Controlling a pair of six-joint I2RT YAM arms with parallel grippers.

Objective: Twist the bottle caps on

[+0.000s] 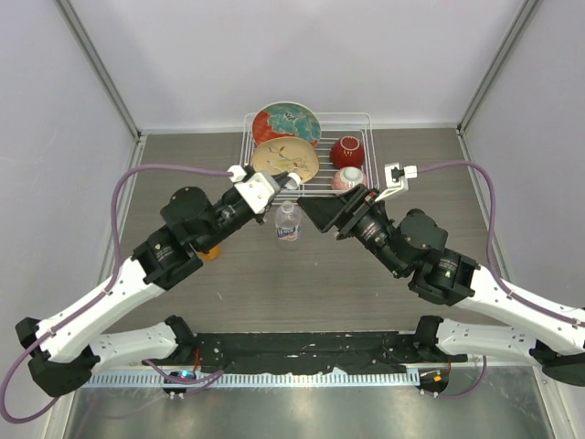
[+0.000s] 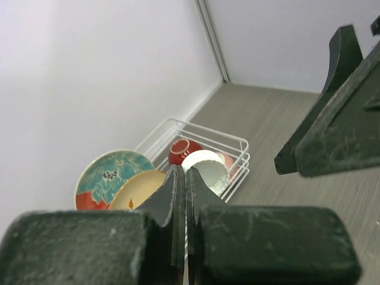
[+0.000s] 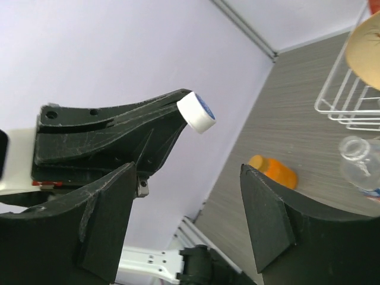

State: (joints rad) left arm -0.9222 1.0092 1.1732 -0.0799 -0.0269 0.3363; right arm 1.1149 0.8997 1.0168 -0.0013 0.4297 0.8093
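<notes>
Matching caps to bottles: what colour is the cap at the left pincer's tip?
White cap, blue top; clearest in the right wrist view.

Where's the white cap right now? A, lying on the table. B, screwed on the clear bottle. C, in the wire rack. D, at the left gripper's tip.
D: the white cap sits pinched at the shut left gripper's tip, and the clear bottle has a bare neck.

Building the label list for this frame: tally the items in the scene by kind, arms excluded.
Plates: 2 (teal-and-red patterned round plate, beige round plate)
Bowls: 2 (small red bowl, small pink-and-white bowl)
Bottles: 2 (clear plastic bottle, uncapped; squat orange plastic bottle)
Caps: 1 seen (white round plastic cap, in the left hand)
Racks: 1 (white wire rack)
Total: 8
</notes>
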